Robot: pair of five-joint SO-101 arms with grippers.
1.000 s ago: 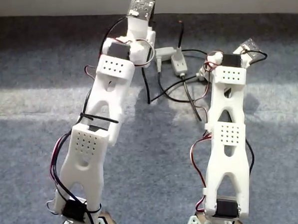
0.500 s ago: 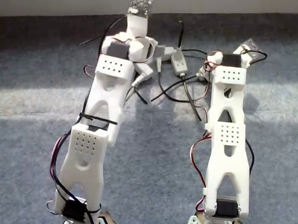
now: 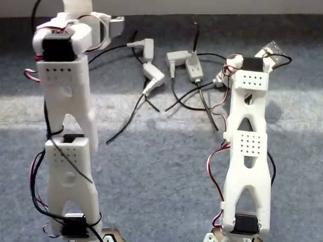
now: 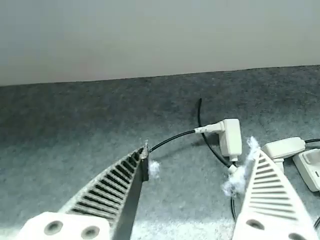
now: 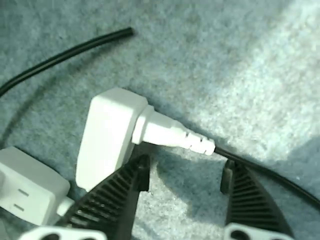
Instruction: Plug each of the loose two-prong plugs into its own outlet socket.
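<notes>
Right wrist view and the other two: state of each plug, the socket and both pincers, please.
near plug: unplugged, lying on the carpet.
socket: both slots empty.
far plug: unplugged, lying on the carpet.
middle plug: unplugged, lying on the carpet.
left pincer: open, empty, above the carpet.
right pincer: open, empty, beside the near plug.

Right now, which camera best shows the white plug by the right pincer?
Right wrist view: the white plug lies close, large and clear. High view shows it small, farther off; left wrist view doesn't show it.
</notes>
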